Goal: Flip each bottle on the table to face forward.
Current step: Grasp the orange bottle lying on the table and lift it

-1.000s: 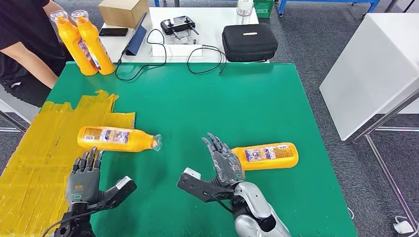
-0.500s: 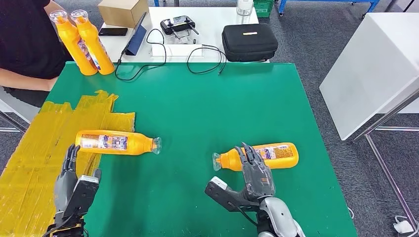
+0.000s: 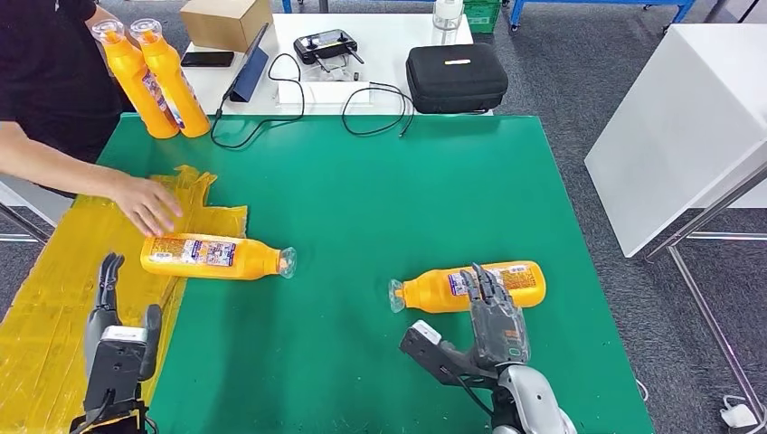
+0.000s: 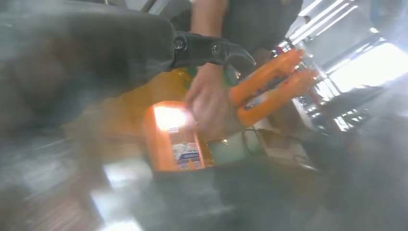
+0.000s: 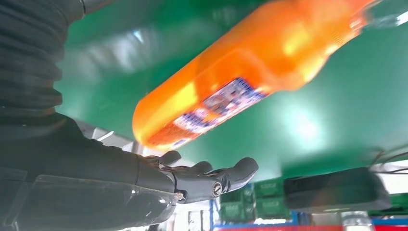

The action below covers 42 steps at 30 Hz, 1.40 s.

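Two orange bottles lie on their sides on the green table (image 3: 362, 190). The left bottle (image 3: 213, 257) has its cap pointing right, and a person's hand (image 3: 145, 204) hovers just behind it. The right bottle (image 3: 470, 287) has its cap pointing left. My right hand (image 3: 493, 327) is open, fingers spread, on the near side of that bottle, holding nothing. The right wrist view shows the same bottle (image 5: 250, 82) apart from my fingers (image 5: 211, 175). My left hand (image 3: 113, 342) is open, near and left of the left bottle (image 4: 173, 137).
Two more orange bottles (image 3: 149, 77) stand upright at the table's back left. Yellow tape (image 3: 63, 271) covers the left side. Behind are a white table (image 3: 380, 36), a cardboard box (image 3: 226, 23), a black case (image 3: 457, 77) and cables. A white cabinet (image 3: 687, 117) stands to the right.
My right hand has drawn back and right, uncovering the right bottle's neck. My left hand has pulled back to the left and turned edge-on. The person's hand has reached in toward the left bottle.
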### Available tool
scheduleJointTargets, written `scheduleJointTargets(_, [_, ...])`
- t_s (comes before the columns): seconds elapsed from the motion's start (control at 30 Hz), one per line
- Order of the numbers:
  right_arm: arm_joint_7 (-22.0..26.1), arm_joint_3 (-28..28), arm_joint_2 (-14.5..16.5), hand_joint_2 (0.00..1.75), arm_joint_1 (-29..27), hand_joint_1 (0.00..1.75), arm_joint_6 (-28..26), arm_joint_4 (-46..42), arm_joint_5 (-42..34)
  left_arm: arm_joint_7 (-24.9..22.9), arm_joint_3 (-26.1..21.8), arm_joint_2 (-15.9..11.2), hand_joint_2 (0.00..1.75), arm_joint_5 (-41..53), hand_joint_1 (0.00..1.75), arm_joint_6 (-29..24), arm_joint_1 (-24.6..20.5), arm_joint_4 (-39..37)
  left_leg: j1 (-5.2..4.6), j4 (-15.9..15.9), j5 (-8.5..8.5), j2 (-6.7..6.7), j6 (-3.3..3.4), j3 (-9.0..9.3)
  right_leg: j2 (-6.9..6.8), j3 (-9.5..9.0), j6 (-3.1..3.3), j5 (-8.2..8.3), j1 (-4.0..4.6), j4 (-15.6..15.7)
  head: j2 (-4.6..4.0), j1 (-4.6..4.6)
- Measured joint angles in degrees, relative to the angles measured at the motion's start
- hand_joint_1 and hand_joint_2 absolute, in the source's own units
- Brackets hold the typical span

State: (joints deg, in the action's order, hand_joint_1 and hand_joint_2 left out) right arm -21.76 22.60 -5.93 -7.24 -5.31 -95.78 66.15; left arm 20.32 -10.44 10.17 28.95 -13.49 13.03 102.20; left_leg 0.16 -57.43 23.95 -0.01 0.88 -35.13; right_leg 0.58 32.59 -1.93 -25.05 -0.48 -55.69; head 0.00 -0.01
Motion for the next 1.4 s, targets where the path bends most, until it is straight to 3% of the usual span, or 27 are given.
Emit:
scheduleJointTargets(0.4, [2.2, -11.7, -3.2, 1.75, -3.9, 0.0, -0.7, -1.5, 4.8, 0.7, 0.1, 0.6, 0.0, -3.6, 0.0, 1.3, 0.9, 1.3, -0.06, 0.0, 0.02, -0.03, 0.02, -0.01, 0.0, 0.01, -0.02, 0.0, -0.08, 0.0, 0.0, -0.01])
scheduleJointTargets(0.73, [3.0, -14.5, -3.6, 1.75, -3.7, 0.0, 0.1, -1.1, 4.9, 0.8, 0.2, 0.6, 0.0, -4.5, 0.0, 1.7, 0.8, 1.3, -0.05, 0.0, 0.01, -0.02, 0.02, -0.01, 0.0, 0.01, -0.02, 0.0, -0.07, 0.0, 0.0, -0.02])
scheduleJointTargets(1.4, [5.6, -14.1, -4.7, 1.75, 9.2, 0.0, 5.3, 12.5, 5.6, 0.4, 1.3, 0.5, 0.0, -9.1, 0.0, 2.0, -1.4, 0.9, -0.06, 0.0, -0.05, -0.02, 0.08, -0.01, -0.01, -0.03, -0.03, 0.03, -0.07, 0.0, 0.0, -0.02])
